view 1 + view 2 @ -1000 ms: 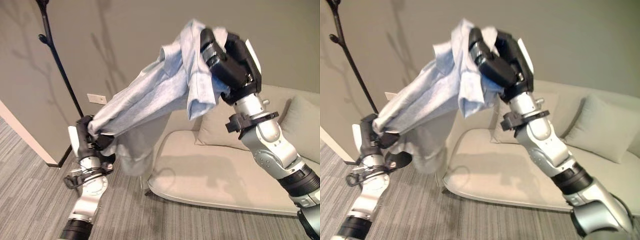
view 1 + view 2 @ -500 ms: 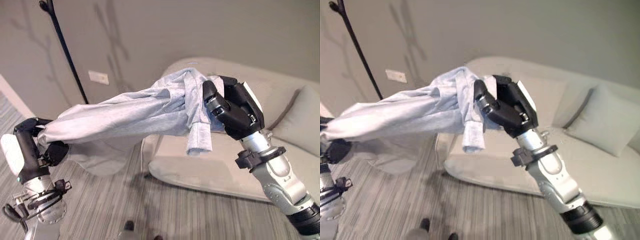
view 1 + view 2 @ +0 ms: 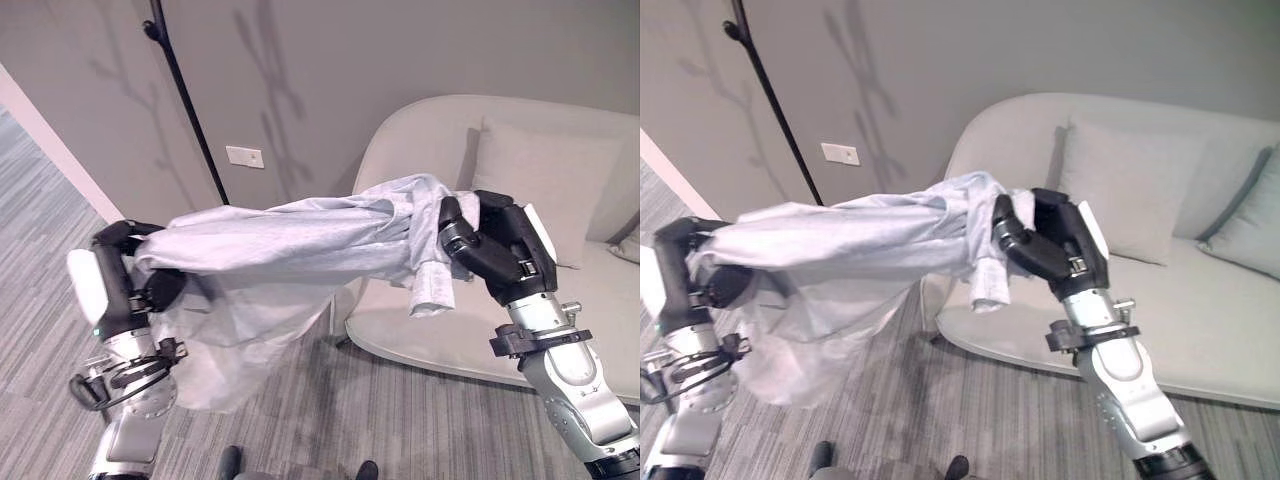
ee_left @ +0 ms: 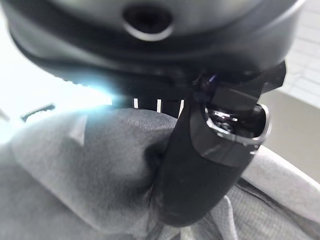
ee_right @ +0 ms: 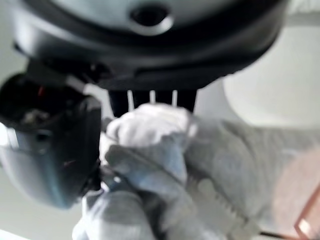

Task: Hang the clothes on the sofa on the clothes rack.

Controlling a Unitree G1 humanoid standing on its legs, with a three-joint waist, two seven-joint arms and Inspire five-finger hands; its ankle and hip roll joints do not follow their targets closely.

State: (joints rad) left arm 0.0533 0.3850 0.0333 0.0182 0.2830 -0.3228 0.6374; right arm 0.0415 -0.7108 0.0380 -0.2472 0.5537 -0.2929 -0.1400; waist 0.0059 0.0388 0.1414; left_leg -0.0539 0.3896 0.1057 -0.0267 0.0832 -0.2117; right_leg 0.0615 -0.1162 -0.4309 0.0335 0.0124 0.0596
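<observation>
Between sofa (image 3: 470,330) and rack pole (image 3: 190,110) at 11 o'clock, left hand (image 3: 125,275) and right hand (image 3: 495,250) clenched a light, limp, sagging grey garment (image 3: 280,250), best gripped at its bunched ends.

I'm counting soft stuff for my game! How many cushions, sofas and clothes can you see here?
Cushions: 2
Sofas: 1
Clothes: 1, the light garment held by both hands
Total: 4

A pale grey garment (image 3: 270,250) hangs stretched in the air, its lower folds sagging, beside the black rack pole (image 3: 190,110).
</observation>
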